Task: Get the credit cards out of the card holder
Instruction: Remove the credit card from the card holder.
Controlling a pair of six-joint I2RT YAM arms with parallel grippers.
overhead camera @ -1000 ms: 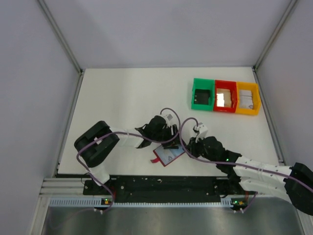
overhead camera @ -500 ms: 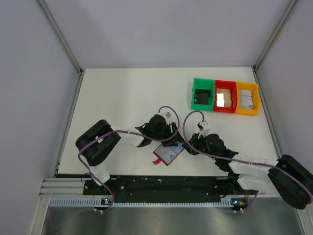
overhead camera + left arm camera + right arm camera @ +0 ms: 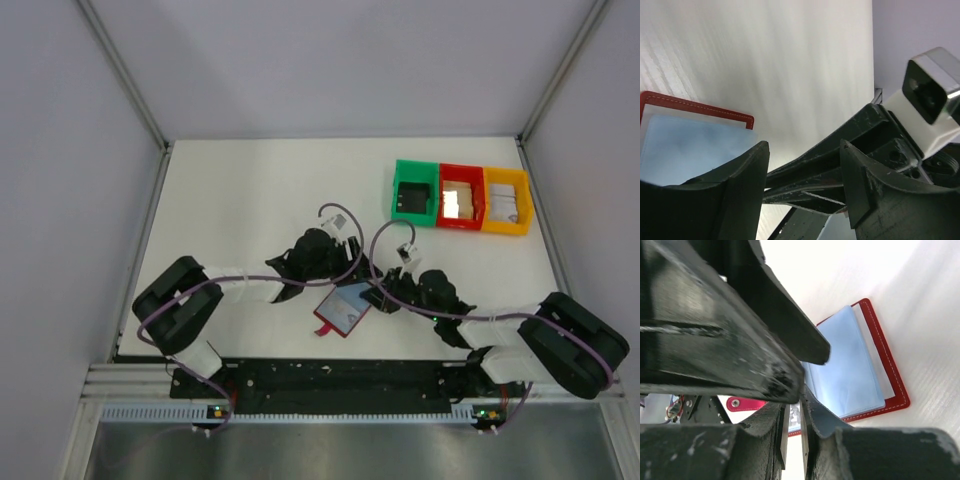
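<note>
Right elbow has swung inward; right gripper (image 3: 796, 412) is shut near the blue credit card (image 3: 845, 365); left gripper (image 3: 804, 150) spread wide over the card holder (image 3: 700, 107).

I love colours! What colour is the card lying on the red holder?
The card is pale blue, on the red holder; the right wrist view shows it best.

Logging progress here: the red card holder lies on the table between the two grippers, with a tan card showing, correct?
No: the card showing in the card holder is pale blue, not tan, as the right wrist view shows. The rest holds.
</note>
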